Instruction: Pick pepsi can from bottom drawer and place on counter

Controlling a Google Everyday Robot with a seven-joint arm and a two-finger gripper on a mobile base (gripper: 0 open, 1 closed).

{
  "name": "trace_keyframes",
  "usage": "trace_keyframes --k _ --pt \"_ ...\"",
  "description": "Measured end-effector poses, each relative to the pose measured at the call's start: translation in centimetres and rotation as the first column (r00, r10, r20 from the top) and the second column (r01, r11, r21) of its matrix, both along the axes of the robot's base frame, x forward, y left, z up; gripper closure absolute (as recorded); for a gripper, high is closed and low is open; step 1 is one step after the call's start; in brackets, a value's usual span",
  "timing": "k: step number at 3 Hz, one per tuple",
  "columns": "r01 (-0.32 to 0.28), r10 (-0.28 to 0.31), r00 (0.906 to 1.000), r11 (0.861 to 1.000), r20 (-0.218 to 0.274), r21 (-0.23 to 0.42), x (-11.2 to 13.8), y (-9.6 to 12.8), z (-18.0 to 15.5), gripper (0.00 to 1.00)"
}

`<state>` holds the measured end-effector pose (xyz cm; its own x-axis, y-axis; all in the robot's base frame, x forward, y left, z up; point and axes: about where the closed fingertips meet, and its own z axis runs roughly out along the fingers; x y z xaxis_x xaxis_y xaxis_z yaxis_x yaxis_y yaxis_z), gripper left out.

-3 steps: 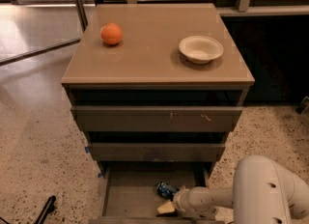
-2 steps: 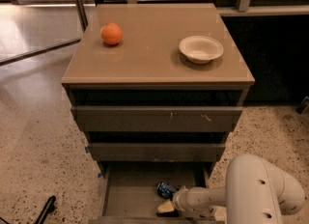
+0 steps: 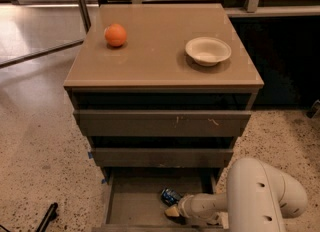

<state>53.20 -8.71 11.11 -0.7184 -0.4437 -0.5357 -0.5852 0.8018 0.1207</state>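
While the pepsi can (image 3: 170, 196) is lying in the open bottom drawer (image 3: 134, 205) at lower centre, the tool (image 3: 173, 211) is hanging just below it; it is still mostly open, but closing.

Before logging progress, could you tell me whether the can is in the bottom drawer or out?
In: the can sits inside the open bottom drawer, gripper close beside it.
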Motion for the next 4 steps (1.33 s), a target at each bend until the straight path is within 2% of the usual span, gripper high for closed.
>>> trace_keyframes --k 3,4 --pt "0.000 0.000 1.0000 1.000 0.000 0.000 0.00 0.01 0.00 0.95" --pt "-0.013 0.014 0.9996 0.999 -0.026 0.043 0.20 0.35 0.82 1.00"
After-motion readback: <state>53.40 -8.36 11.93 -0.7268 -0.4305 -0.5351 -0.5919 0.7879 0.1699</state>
